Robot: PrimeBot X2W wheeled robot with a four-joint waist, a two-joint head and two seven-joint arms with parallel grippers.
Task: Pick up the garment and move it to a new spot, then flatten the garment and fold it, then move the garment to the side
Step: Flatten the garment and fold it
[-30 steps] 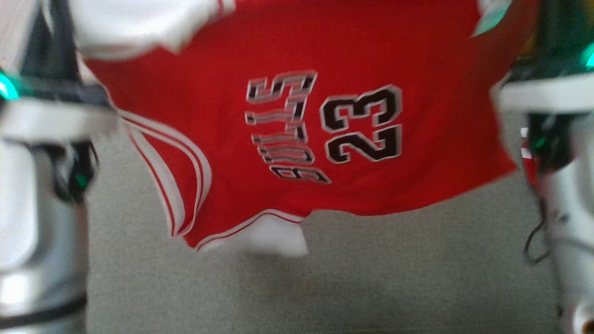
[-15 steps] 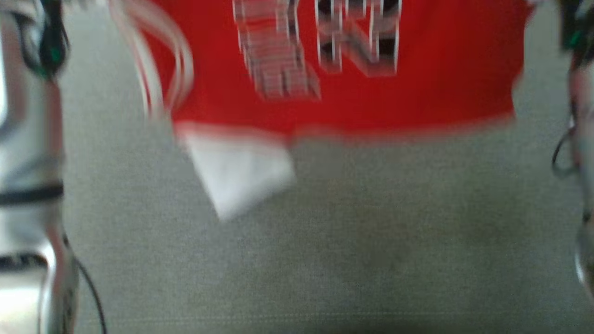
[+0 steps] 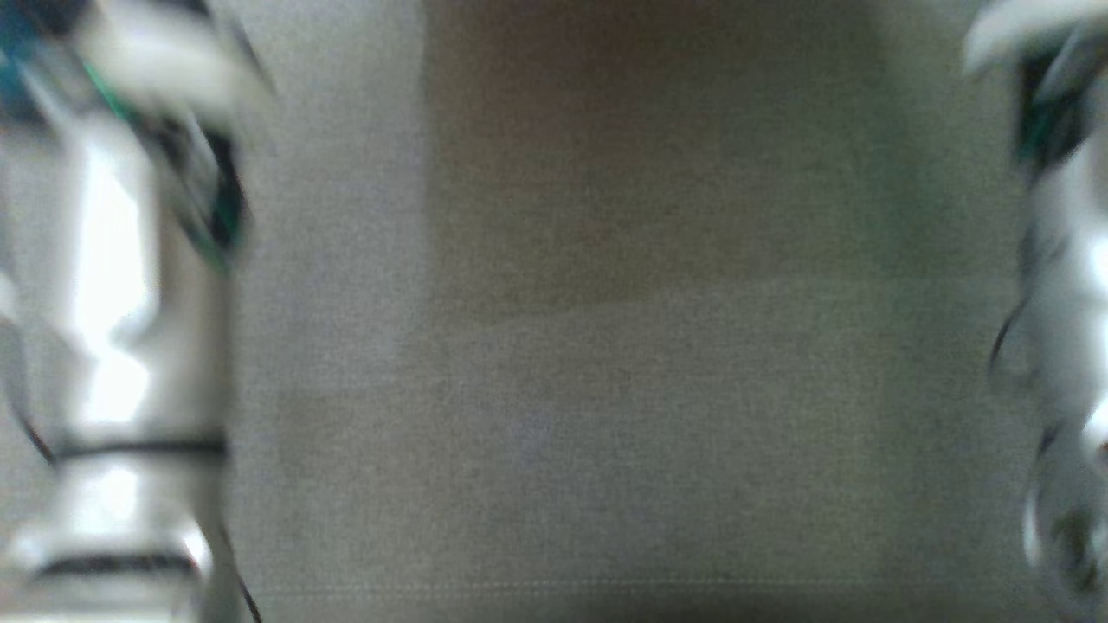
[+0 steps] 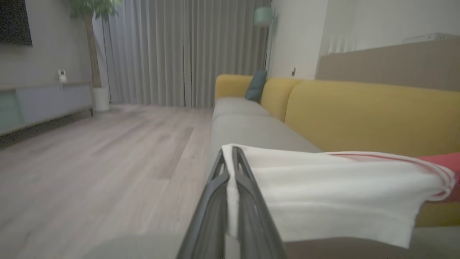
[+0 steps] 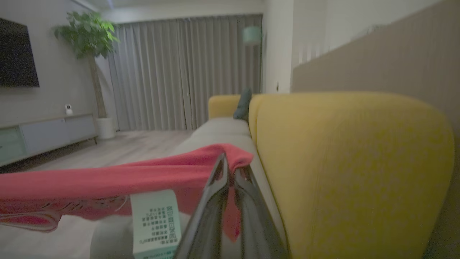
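Pinching garment at two ends: with left gripper pressed shut on white part, with right gripper clamped on red corner beside label. Holding it stretched in air, apparently over grey seat. Probably swinging it out to lay flat on seat. Best to keep grips level and garment taut, then lower far edge first to avoid bunching. Mind backrest just beside right gripper. Open seat ahead; floor past front edge, so keep hem inboard.
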